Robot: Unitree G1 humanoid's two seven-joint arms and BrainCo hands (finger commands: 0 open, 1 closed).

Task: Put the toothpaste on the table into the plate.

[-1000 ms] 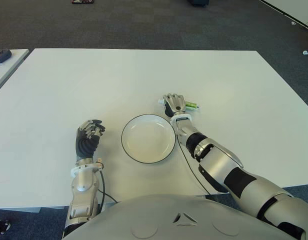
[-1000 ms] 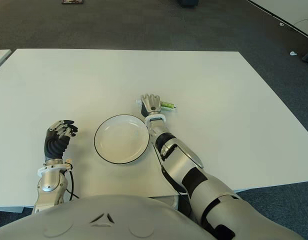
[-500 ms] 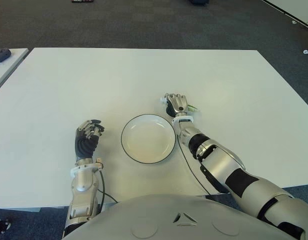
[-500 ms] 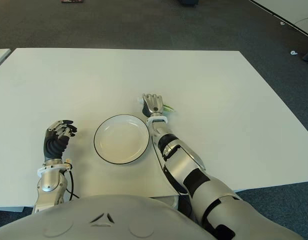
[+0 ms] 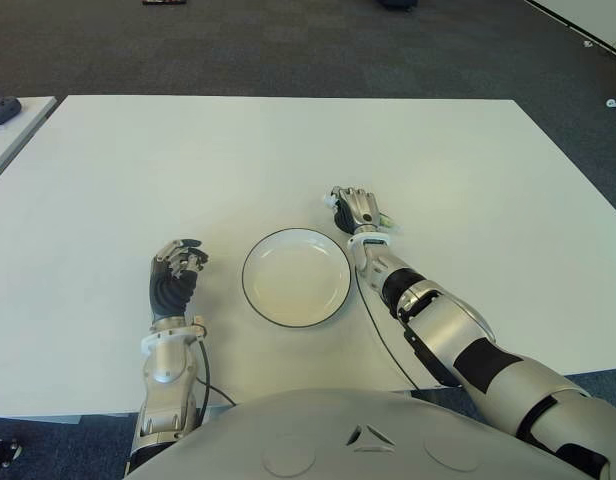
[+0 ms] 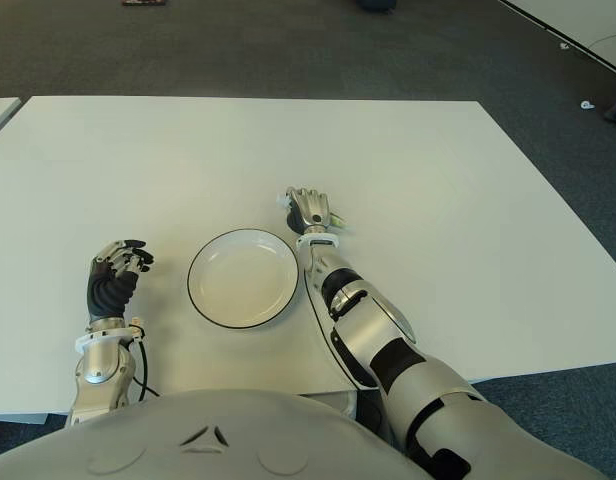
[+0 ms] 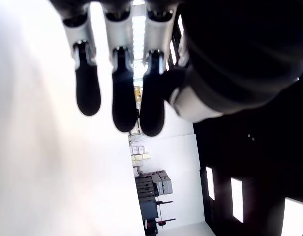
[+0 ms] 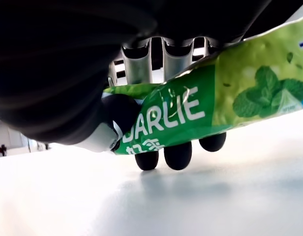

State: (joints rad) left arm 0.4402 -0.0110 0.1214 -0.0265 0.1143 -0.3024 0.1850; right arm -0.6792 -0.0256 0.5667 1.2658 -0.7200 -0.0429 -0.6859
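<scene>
A green and white toothpaste tube [image 8: 200,105] is gripped in my right hand [image 5: 354,208], whose fingers curl around it. The hand sits just beyond the far right rim of the plate [image 5: 296,277], a white dish with a dark edge in the middle of the white table [image 5: 188,160]. Only the tube's white cap [image 5: 330,201] and a bit of green tail [image 5: 385,220] stick out past the hand in the eye views. In the right wrist view the tube hangs slightly above the table surface. My left hand [image 5: 174,272] shows left of the plate with curled fingers, holding nothing.
The plate holds nothing. A second table's corner [image 5: 8,125] with a dark object [image 5: 2,108] shows at the far left. Dark carpet surrounds the table.
My right hand has closed around the toothpaste, and the green tail, which lay flat pointing right, now tilts and is mostly hidden. The left hand has not moved.
</scene>
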